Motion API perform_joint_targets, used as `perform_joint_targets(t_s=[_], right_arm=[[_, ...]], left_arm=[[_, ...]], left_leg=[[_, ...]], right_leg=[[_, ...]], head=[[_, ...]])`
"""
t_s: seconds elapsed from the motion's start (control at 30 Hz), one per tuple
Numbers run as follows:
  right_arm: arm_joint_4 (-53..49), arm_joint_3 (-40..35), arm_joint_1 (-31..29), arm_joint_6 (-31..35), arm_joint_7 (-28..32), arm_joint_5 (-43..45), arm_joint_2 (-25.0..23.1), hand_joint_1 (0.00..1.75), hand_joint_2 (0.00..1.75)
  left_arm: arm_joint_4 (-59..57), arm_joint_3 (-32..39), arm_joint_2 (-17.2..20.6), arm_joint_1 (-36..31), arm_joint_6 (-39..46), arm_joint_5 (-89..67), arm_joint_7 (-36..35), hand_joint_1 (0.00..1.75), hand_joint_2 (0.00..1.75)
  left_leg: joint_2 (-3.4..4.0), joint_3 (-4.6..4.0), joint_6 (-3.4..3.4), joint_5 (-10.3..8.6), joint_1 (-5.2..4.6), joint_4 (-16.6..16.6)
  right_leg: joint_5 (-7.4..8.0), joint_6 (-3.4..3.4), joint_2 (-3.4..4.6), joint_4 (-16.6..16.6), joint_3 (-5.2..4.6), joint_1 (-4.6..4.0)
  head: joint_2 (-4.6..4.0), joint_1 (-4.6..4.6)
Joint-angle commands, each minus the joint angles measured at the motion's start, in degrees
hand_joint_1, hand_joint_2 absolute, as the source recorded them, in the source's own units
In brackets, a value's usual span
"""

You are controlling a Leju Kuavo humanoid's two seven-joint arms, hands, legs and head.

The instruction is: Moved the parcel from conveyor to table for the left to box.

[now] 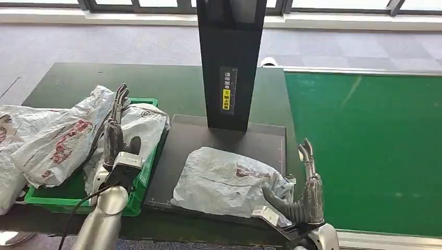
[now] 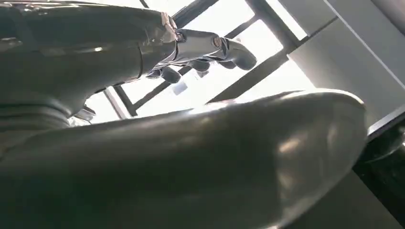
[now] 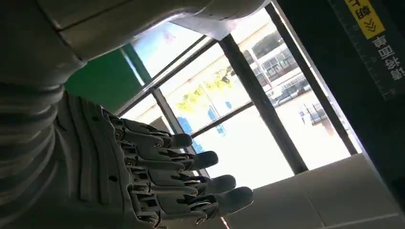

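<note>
Holding bagged parcels (image 1: 62, 140), green bin (image 1: 136, 195) (overfilled); left robot hand (image 1: 117, 130), right robot hand (image 1: 307, 182) both released, empty.

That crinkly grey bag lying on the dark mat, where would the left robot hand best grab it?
Probably at the near-left edge of the grey parcel bag, coming from its left side, where the left robot hand already hovers by the green crate. The bag lies flat and limp, so pinching a loose fold there looks easiest. The right robot hand stands at its right end.
</note>
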State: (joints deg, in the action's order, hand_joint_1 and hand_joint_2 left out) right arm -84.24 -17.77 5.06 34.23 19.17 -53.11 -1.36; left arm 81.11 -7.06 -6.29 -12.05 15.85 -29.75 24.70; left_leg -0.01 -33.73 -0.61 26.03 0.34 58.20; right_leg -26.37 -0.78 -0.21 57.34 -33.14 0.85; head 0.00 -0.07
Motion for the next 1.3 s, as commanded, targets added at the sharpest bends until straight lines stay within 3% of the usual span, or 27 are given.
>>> perform_joint_targets(t_s=[0.03,0.1,0.13,0.17,0.2,0.23,0.3,0.37,0.47,1.03,1.17,1.2,1.23,1.3], right_arm=[[0.5,-2.4,-0.8,0.0,-0.1,0.1,2.0,0.0,1.75],[0.5,-2.4,-0.8,0.0,-0.1,0.1,2.0,0.0,1.75],[-9.1,-3.2,3.7,2.7,14.3,14.5,0.2,0.0,1.75],[-17.8,-3.5,8.6,-0.2,17.1,17.3,-0.8,0.0,1.75],[-23.0,-4.7,11.0,-1.6,13.9,14.8,-1.0,0.0,1.75],[-24.9,-5.7,11.6,-2.2,11.4,13.5,-0.8,0.0,1.75],[-23.6,-5.3,10.9,-2.6,11.9,15.1,-1.3,0.0,1.75],[-22.1,-4.1,10.0,-2.3,13.5,16.1,-2.3,0.0,1.75],[-21.5,-2.8,9.2,-2.4,14.4,16.7,-2.7,0.0,1.75],[-19.0,-1.5,8.5,-4.4,17.4,17.8,-4.4,0.0,1.75],[-17.4,0.1,6.6,-6.8,18.8,17.9,-6.0,0.0,1.75],[-17.5,0.3,6.5,-6.7,18.9,17.7,-6.2,0.0,1.75],[-17.7,0.3,6.5,-6.6,18.8,17.5,-6.3,0.0,1.75],[-17.9,0.3,6.8,-6.3,18.7,17.2,-6.4,0.0,1.75]], left_arm=[[-1.9,-1.5,1.6,-0.8,-0.4,0.0,-0.3,0.0,0.0],[-1.9,-1.5,1.6,-0.8,-0.4,0.0,-0.3,0.0,0.0],[-5.4,-15.9,10.9,-1.1,-14.8,-14.4,-5.6,0.0,1.75],[-12.8,-19.9,7.1,1.1,-20.1,-28.3,-3.7,0.0,1.75],[-20.0,-21.3,5.1,1.0,-14.8,-29.7,-2.6,0.0,1.75],[-25.8,-22.1,4.1,0.3,-11.4,-29.5,-1.9,0.0,1.75],[-28.3,-21.5,4.4,-0.6,-10.6,-29.1,-1.7,0.0,1.75],[-28.2,-20.5,4.9,-1.5,-11.1,-29.0,-1.7,0.0,1.75],[-28.2,-19.6,4.9,-2.9,-11.8,-28.8,-1.1,0.0,1.75],[-26.3,-17.3,5.3,-0.6,-12.2,-30.2,-1.2,0.0,1.75],[-26.5,-15.6,4.4,-0.2,-7.6,-31.1,-1.8,0.0,1.75],[-26.3,-15.1,3.8,-0.8,-6.0,-31.2,-1.7,1.01,1.75],[-26.0,-15.0,3.4,-1.2,-5.7,-31.1,-1.5,1.75,1.75],[-24.1,-14.2,3.0,-1.2,-4.6,-30.8,-1.2,1.75,1.75]], left_leg=[[0.02,0.11,0.01,-0.01,0.03,-0.1],[0.01,0.05,0.0,0.0,0.01,0.0],[0.03,0.11,0.01,-0.01,0.02,-0.1],[0.01,0.08,0.0,-0.01,0.01,-0.1],[-0.21,0.09,-0.01,-0.01,-0.06,-0.1],[-0.44,0.24,-0.01,-0.03,-0.11,-0.2],[-0.57,0.29,0.04,-0.07,-0.16,-0.2],[-0.42,0.38,0.07,0.13,-0.16,-0.2],[0.31,0.05,-0.07,0.2,-0.1,-0.1],[0.32,0.3,-0.07,0.19,-0.02,-0.2],[0.37,0.21,-0.07,0.21,-0.05,-0.1],[0.4,0.28,-0.07,0.19,-0.04,-0.2],[0.37,0.29,-0.07,0.17,-0.03,-0.2],[0.24,0.24,-0.06,0.14,-0.03,-0.2]], right_leg=[[0.02,0.05,0.03,-0.1,0.11,-0.04],[0.01,0.03,0.02,-0.1,0.05,-0.01],[0.02,0.05,0.04,-0.1,0.1,-0.03],[0.01,0.04,0.01,-0.1,0.08,-0.02],[-0.1,0.04,-0.2,0.0,0.11,0.06],[-0.18,0.06,-0.44,-0.1,0.29,0.1],[-0.19,0.0,-0.61,-0.2,0.28,0.16],[-0.32,0.02,-0.53,-0.2,0.54,0.15],[-0.11,0.09,0.24,0.0,-0.1,0.08],[-0.08,0.13,0.26,-0.2,0.18,0.01],[-0.09,0.09,0.31,0.0,0.07,0.05],[-0.06,0.11,0.36,-0.1,0.12,0.03],[-0.04,0.13,0.33,-0.1,0.15,0.03],[-0.05,0.12,0.2,-0.1,0.14,0.02]], head=[[0.0,0.0],[0.0,0.0],[0.0,0.0],[0.0,0.0],[0.0,0.0],[0.0,0.0],[0.0,0.0],[0.0,0.02],[0.0,0.0],[0.0,0.0],[0.0,0.0],[0.0,0.0],[0.0,0.0],[0.0,0.0]])
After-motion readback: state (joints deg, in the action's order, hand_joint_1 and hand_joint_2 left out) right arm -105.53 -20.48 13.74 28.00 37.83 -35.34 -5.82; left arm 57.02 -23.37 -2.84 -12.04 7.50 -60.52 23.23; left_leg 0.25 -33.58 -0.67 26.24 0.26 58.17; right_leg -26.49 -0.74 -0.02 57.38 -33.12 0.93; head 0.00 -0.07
